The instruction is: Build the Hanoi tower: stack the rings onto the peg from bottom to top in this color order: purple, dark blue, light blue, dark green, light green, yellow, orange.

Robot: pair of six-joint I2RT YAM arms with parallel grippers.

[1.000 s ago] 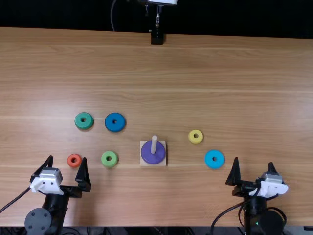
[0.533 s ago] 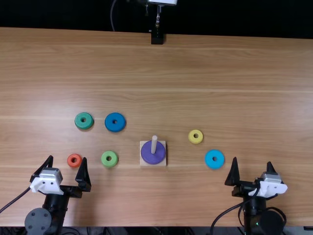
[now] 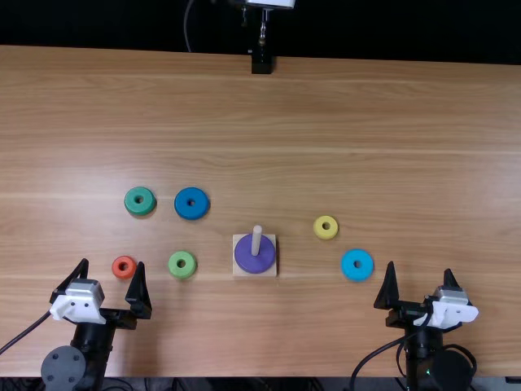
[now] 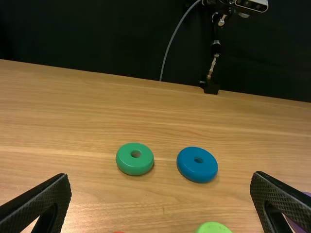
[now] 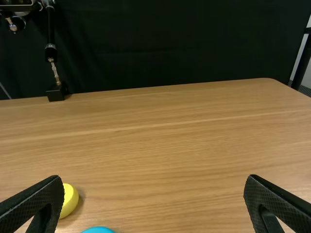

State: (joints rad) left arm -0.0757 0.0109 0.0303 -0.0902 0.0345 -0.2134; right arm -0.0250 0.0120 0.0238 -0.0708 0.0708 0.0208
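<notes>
- We have our left hand [image 3: 112,263] and right hand [image 3: 420,267] spread open.
- We see the purple ring [image 3: 247,260] around the peg [image 3: 256,241].
- Our other six rings [image 3: 191,194] lie on the counter [image 3: 326,122].

Bright, diffuse light washes the worktop [image 3: 326,122], with a pale sheen beyond the left arm's fingers [image 3: 140,287] and a soft shadow edging the dark green ring [image 3: 130,201] there, against a near-black backdrop [image 3: 106,23].

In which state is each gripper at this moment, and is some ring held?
Left gripper: open, holding nothing.
Right gripper: open, holding nothing.
</notes>
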